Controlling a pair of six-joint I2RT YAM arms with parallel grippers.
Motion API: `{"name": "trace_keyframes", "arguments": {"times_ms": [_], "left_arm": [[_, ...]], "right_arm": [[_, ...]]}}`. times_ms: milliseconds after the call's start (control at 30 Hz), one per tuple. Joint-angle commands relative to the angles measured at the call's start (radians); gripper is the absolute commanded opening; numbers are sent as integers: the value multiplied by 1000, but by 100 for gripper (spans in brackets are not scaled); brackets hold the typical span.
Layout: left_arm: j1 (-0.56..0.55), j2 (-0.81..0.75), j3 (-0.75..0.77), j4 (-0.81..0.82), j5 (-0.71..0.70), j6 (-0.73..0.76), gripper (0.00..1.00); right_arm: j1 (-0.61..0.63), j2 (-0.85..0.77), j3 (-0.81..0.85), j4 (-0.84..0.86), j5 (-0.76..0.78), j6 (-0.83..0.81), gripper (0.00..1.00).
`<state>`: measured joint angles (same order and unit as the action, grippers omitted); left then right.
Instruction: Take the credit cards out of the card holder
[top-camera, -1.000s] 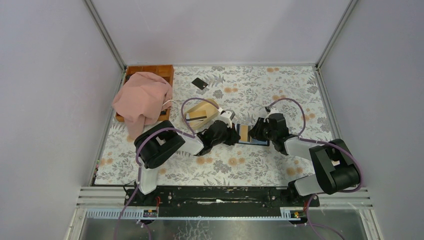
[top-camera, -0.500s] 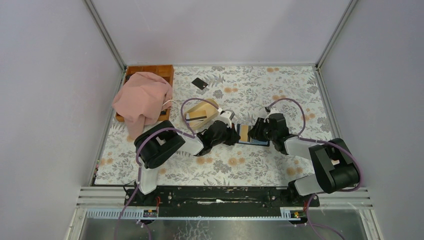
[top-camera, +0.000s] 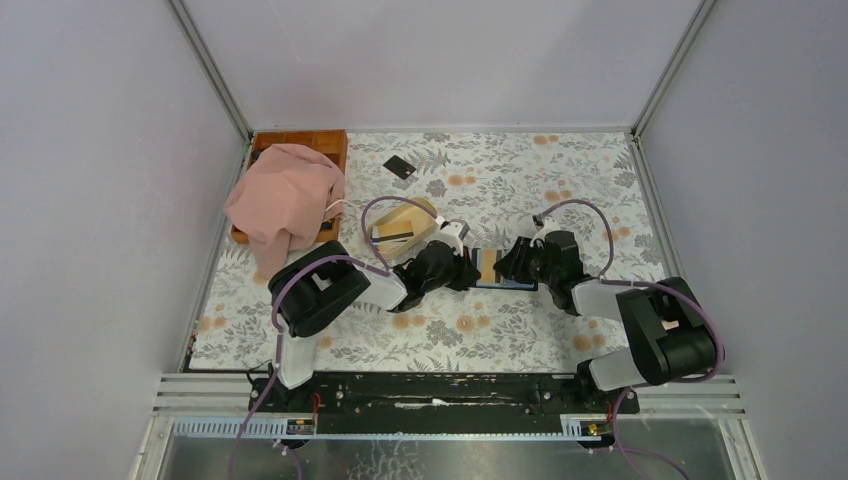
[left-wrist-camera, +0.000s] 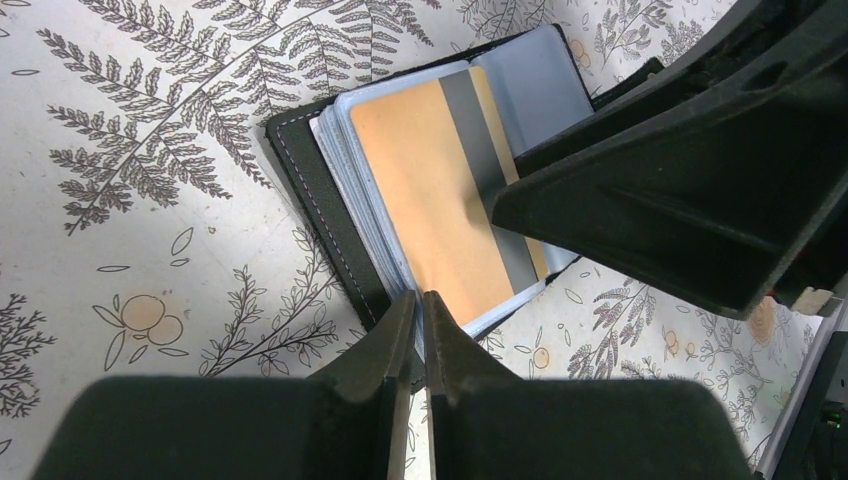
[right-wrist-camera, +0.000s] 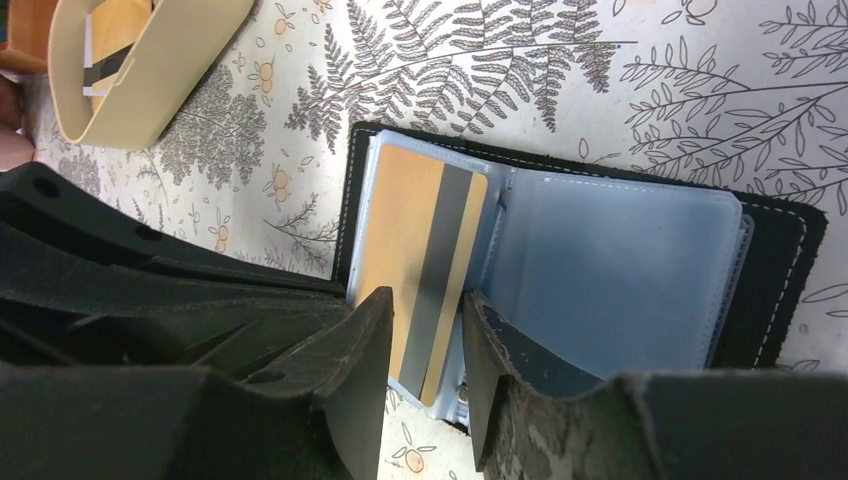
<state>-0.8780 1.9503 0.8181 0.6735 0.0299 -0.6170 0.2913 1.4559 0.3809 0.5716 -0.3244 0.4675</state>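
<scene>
The card holder (top-camera: 503, 284) lies open on the patterned table, black outside (left-wrist-camera: 320, 190) and blue-grey inside (right-wrist-camera: 620, 260). An orange credit card with a grey stripe (left-wrist-camera: 430, 190) (right-wrist-camera: 400, 230) sits on its left half. My left gripper (top-camera: 470, 272) (left-wrist-camera: 420, 300) is shut at the left edge of the holder's left half. My right gripper (top-camera: 505, 265) (right-wrist-camera: 428, 305) stands open over the card's near end, a finger on each side of the grey stripe. A thin black credit card (top-camera: 399, 166) lies alone far back on the table.
A beige oval dish (top-camera: 405, 228) (right-wrist-camera: 150, 70) with a striped card (top-camera: 395, 237) in it stands just left of the left gripper. A pink cloth (top-camera: 285, 200) drapes a wooden tray (top-camera: 300, 140) at the back left. Grey walls enclose the table.
The right gripper's jaws have opened wider and its wrist has shifted slightly right and nearer. The left gripper and the holder have stayed put.
</scene>
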Motion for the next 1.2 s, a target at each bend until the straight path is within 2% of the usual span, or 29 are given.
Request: {"name": "trace_keyframes", "arguments": {"times_ms": [0, 333, 600, 767, 900, 1000, 1167], "left_arm": [[-4, 35, -6, 4, 16, -2, 11], [-4, 51, 6, 14, 43, -15, 11], [-4, 51, 1, 17, 46, -18, 10], [-4, 56, 3, 21, 53, -22, 9], [-4, 55, 2, 20, 55, -24, 9], [-5, 53, 2, 17, 52, -24, 9], [-6, 55, 0, 15, 50, -27, 9]], "right_arm": [[19, -72, -19, 65, -148, 24, 37], [20, -118, -43, 76, -160, 32, 22], [20, -75, -38, 116, -208, 50, 22], [21, -22, -22, 132, -262, 48, 26], [21, -27, -24, 125, -241, 53, 17], [21, -66, -14, 66, -207, 28, 2], [21, -150, 0, -48, -126, -7, 0]]}}
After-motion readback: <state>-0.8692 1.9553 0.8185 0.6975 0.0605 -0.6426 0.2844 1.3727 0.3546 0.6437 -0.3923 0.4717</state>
